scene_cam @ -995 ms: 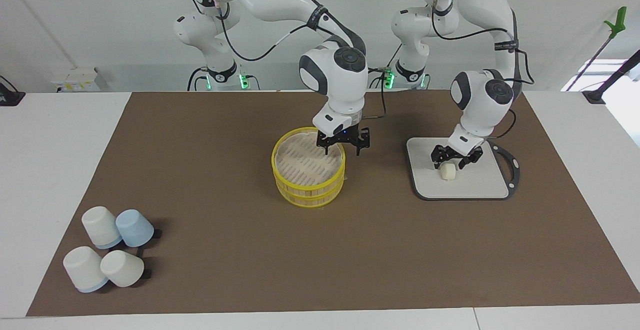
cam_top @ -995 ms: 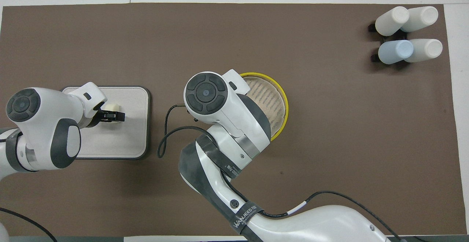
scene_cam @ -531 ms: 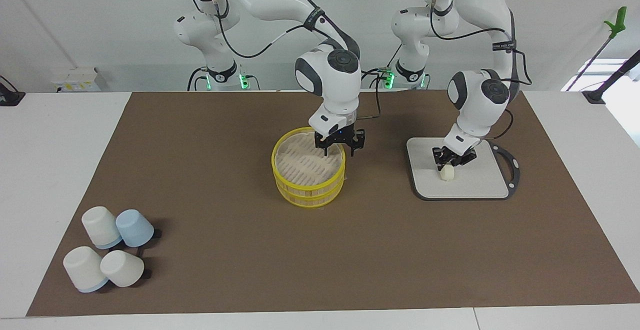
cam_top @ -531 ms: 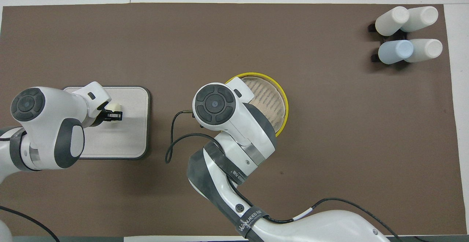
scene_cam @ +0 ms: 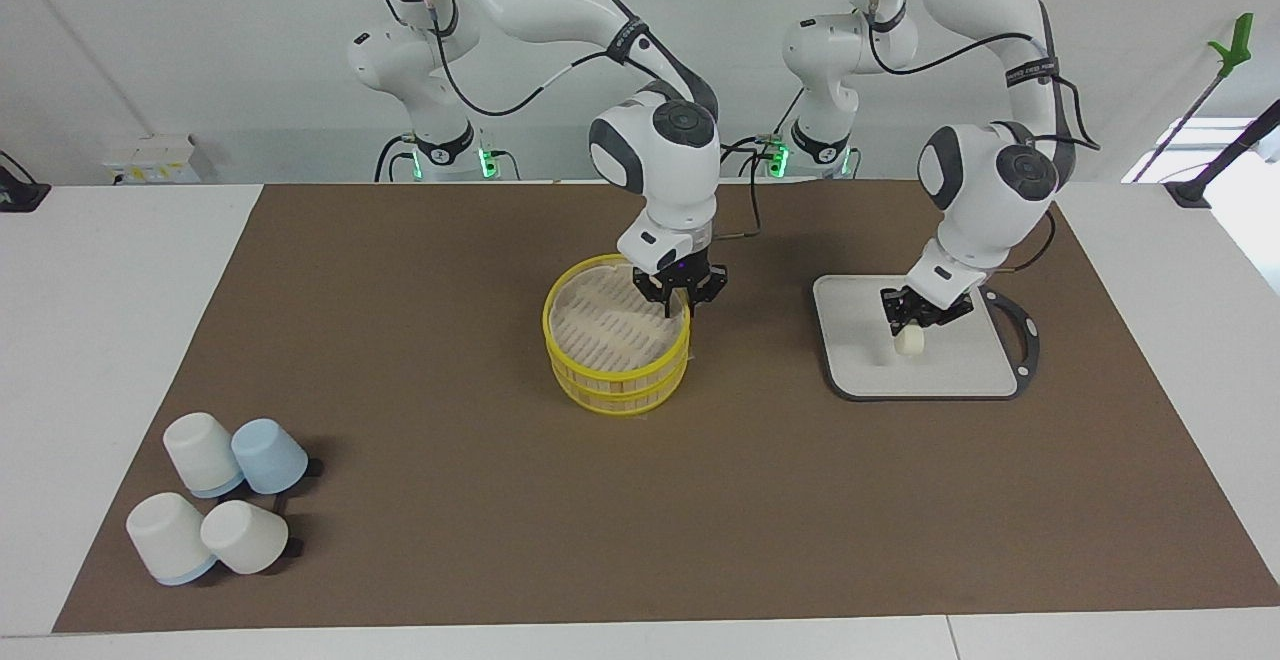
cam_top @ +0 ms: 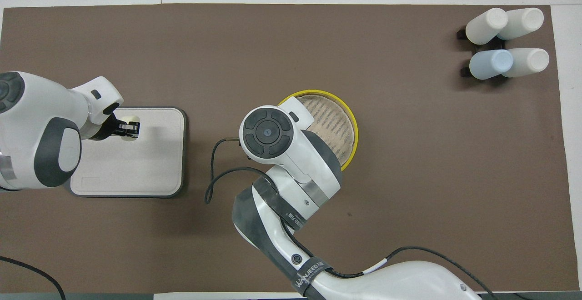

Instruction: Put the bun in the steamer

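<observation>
A: Which step is this?
B: The pick-up. The left end effector (scene_cam: pixel 912 324) pinches the bun (scene_cam: pixel 908 340) just above the cutting board (scene_cam: pixel 860 360).
A: And the steamer (scene_cam: pixel 617 340)?
B: The right end effector (scene_cam: pixel 682 302) is pressed onto its lid edge; the lid likely must open first.

Matt and glossy surfaces on a robot work table.
A matt brown mat (scene_cam: pixel 450 500), cloth-like and smooth, covers the white table (scene_cam: pixel 100 340). The steamer (scene_cam: pixel 617 345) looks like pale woven bamboo with glossy yellow plastic rims. The bun (scene_cam: pixel 909 339) looks soft, smooth and dough-like, matt cream. The cutting board (scene_cam: pixel 950 365) is matt off-white plastic with a darker rubbery edge. The cups (scene_cam: pixel 215 510) are smooth, satin plastic, white and pale blue. Both arms wear glossy white plastic shells with dark grey joints; their grippers are matt black.
</observation>
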Robot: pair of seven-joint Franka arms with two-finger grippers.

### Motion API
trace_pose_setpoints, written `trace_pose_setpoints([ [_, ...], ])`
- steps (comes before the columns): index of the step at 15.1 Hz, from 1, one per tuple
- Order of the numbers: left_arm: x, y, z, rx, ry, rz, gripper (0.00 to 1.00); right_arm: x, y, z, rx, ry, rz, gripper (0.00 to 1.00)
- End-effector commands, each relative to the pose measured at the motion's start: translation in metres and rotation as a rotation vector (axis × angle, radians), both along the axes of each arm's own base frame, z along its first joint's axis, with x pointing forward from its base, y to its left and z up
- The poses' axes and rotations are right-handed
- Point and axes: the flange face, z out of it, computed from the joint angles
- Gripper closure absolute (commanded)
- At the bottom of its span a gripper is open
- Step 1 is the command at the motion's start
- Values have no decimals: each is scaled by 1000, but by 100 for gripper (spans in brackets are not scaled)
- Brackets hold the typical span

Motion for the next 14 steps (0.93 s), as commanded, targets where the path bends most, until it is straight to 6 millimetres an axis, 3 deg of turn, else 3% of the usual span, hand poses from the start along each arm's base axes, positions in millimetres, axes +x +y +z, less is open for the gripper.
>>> trace_pose_setpoints([
  [1, 6, -2, 60, -29, 35, 30, 74, 0, -8, 2, 1, 5, 11, 100],
  [4, 4, -11, 109, -36, 20, 137, 74, 4, -7, 22, -23, 21, 14, 100],
  [5, 2, -22, 121, -36, 21, 149, 74, 12, -9, 36, -51, 44, 12, 100],
  [7, 2, -37, 139, -36, 20, 172, 74, 33, -34, 82, -77, 89, 36, 100],
  [10, -5, -106, 145, -43, -9, 247, 74, 62, -120, 147, -65, 61, 27, 100],
  [13, -23, -196, 139, -75, -51, 303, 74, 91, -242, 170, -68, 114, 140, 100],
  [14, -30, -226, 129, -83, -51, 312, 74, 92, -271, 172, -71, 140, 165, 100],
])
